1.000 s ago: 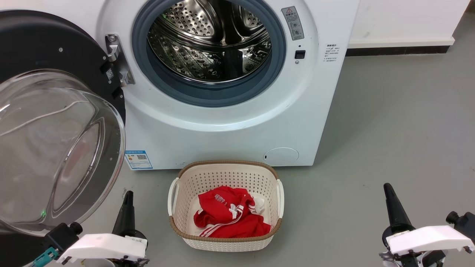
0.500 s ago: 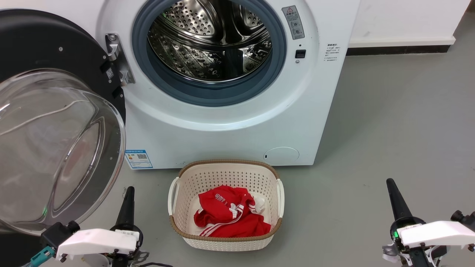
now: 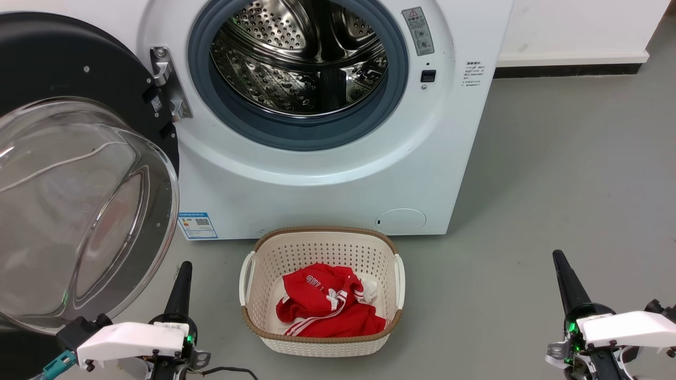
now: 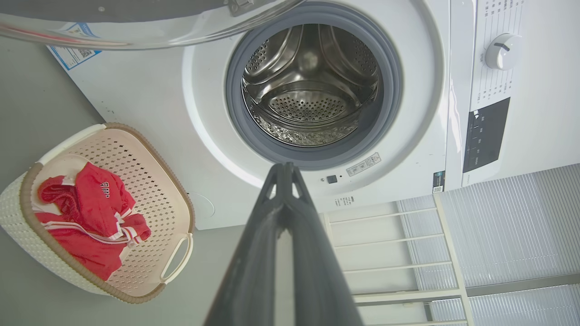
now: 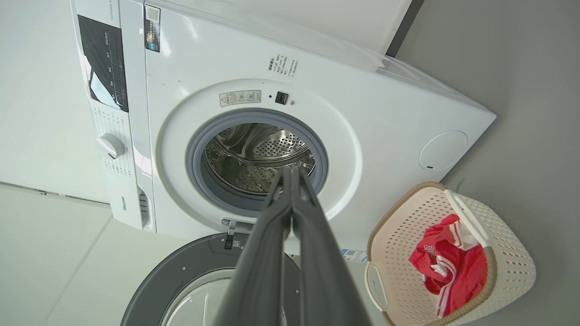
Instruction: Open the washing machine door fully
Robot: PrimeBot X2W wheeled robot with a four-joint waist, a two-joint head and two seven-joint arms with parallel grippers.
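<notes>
Door: We see the large round glossy black washing machine door [image 3: 79, 174], with its clear bulging glass bowl centre, swung wide open along the left side of the head frame. It is clear of the opening and its bowl faces out toward us.

Hinge: A metal hinge bracket [image 3: 169, 84] at the upper left joins the door to the cabinet.

Machine: The big white box-shaped front-loading washing machine [image 3: 338, 179] takes up the upper centre. Its perforated steel drum [image 3: 296, 58] is laid bare inside a grey rubber gasket ring [image 3: 296, 134], and a small blue label sticker [image 3: 196, 227] sits at its lower left corner.

Left tool: The left gripper [image 3: 184, 269] sits at the lower left, just beside the lower rim of the glass bowl. In the left wrist view we see its two long dark fingers [image 4: 312, 253] pressed together at the tips, clenched on nothing.

Right tool: The right gripper [image 3: 560, 261] is at the lower right over the bare grey floor [image 3: 554, 184], well apart from the machine. Its fingers [image 5: 317, 253] are likewise clenched on nothing.

Foreground: A cream perforated plastic laundry basket with a brown rim [image 3: 253, 253] stands on the floor just in front of the machine, at lower centre between our two grippers. A crumpled red garment with white stripes [image 3: 327, 306] lies in it.
</notes>
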